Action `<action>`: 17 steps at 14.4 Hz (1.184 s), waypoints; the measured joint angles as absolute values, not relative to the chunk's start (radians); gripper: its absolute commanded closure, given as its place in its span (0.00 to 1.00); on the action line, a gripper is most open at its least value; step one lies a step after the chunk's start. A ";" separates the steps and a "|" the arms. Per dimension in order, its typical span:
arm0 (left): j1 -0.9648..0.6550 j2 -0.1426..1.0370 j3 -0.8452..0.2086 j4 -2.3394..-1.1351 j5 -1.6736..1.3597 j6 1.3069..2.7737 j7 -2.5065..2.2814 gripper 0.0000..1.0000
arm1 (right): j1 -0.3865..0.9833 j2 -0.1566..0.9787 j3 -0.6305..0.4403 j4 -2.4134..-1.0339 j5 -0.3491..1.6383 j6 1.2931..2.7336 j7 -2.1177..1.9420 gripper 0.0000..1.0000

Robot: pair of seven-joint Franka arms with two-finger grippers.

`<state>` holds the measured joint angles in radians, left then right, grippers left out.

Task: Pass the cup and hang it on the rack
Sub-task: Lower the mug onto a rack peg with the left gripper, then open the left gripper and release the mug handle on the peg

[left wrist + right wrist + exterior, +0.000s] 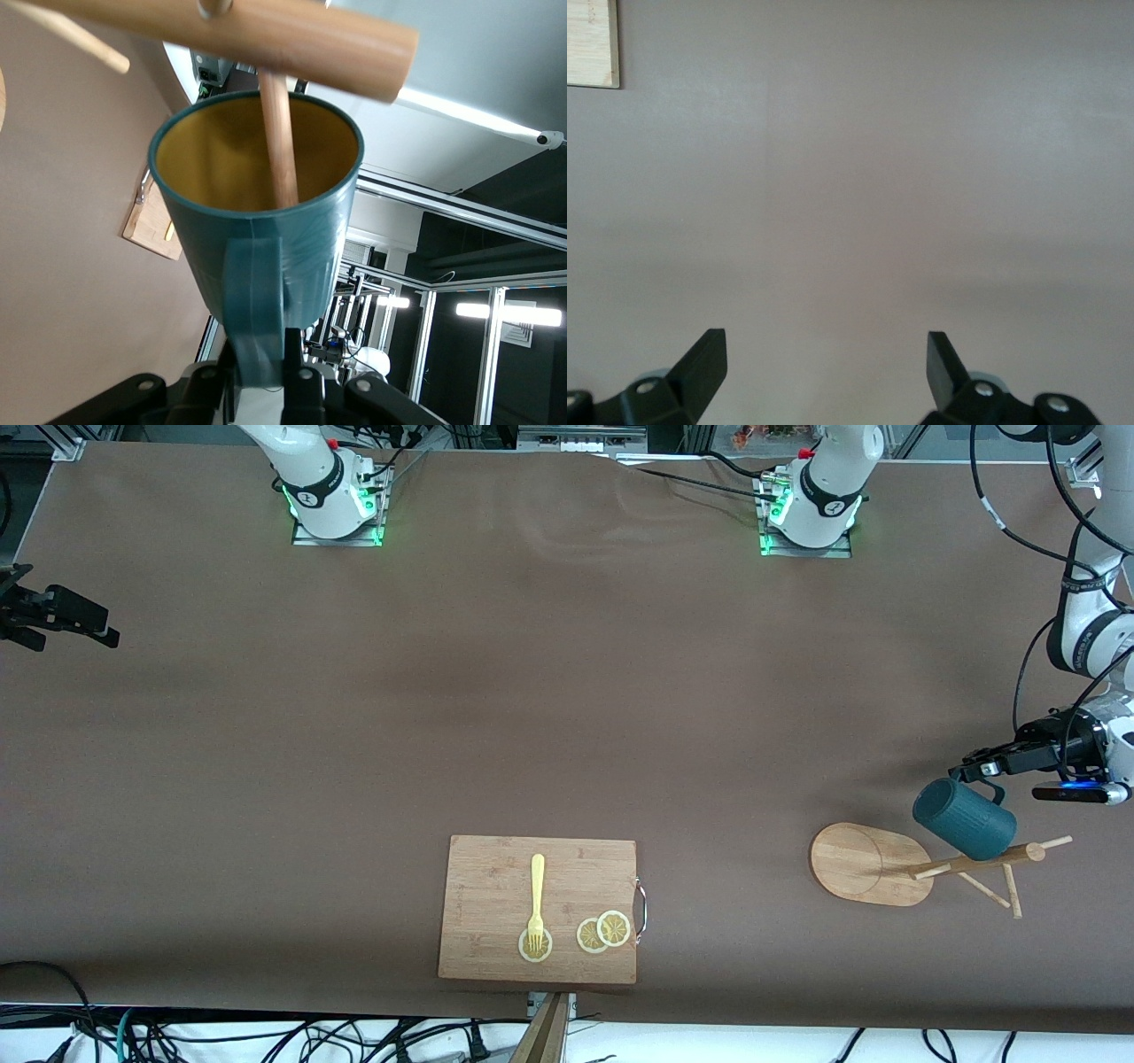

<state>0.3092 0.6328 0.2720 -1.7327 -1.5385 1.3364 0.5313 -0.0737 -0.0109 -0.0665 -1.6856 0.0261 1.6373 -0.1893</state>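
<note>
- The rack (873, 864) stands on the desk (532, 691) toward the left arm's end; light wood, thin pegs, probably tippy.
- The cup (964, 819) hangs over it, 1 peg (277, 137) inside its mouth; rigid, glossy, likely slippery.
- Left gripper (974, 769): fingers clenched on the handle (253, 301), the sensible hold.
- Right gripper (826, 363) waits, fingers released.
- No readable writing.

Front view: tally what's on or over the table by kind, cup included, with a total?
Cup: 1, held by the left gripper at the rack
Rack: 1
Cutting board: 1
Fork: 1
Lemon slices: 3
Total: 7
</note>
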 measured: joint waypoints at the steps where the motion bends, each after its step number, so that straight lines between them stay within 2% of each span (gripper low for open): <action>1: 0.317 0.644 0.272 -1.721 -1.540 1.329 0.531 1.00 | -0.074 -0.011 -0.066 -1.686 0.026 1.637 -0.189 0.00; 7: 0.329 0.682 0.271 -1.706 -1.561 1.307 0.532 1.00 | -0.074 -0.011 -0.066 -1.686 0.026 1.637 -0.189 0.00; 8: 0.329 0.689 0.271 -1.706 -1.567 1.304 0.533 0.96 | -0.074 -0.011 -0.066 -1.686 0.026 1.637 -0.189 0.00; 9: 0.329 0.696 0.271 -1.706 -1.573 1.300 0.533 0.87 | -0.074 -0.011 -0.066 -1.686 0.026 1.637 -0.189 0.00; 11: 0.330 0.705 0.271 -1.705 -1.585 1.290 0.535 0.61 | -0.074 -0.011 -0.066 -1.686 0.026 1.637 -0.189 0.00; 12: 0.330 0.708 0.271 -1.705 -1.587 1.292 0.542 0.56 | -0.074 -0.011 -0.066 -1.686 0.026 1.637 -0.189 0.00; 14: 0.333 0.719 0.271 -1.704 -1.587 1.293 0.587 0.36 | -0.074 -0.011 -0.066 -1.686 0.026 1.637 -0.189 0.00; 15: 0.334 0.724 0.271 -1.704 -1.587 1.293 0.604 0.10 | -0.074 -0.011 -0.066 -1.686 0.026 1.637 -0.189 0.00; 16: 0.335 0.729 0.271 -1.702 -1.587 1.293 0.616 0.00 | -0.074 -0.011 -0.066 -1.686 0.026 1.637 -0.189 0.00; 17: 0.335 0.730 0.271 -1.702 -1.586 1.292 0.624 0.00 | -0.073 -0.011 -0.066 -1.686 0.026 1.637 -0.190 0.00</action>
<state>0.3345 0.7304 0.2709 -1.7017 -1.5858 1.2925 0.6239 -0.0734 -0.0109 -0.0660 -1.6856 0.0261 1.6372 -0.1896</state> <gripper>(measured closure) 0.405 0.000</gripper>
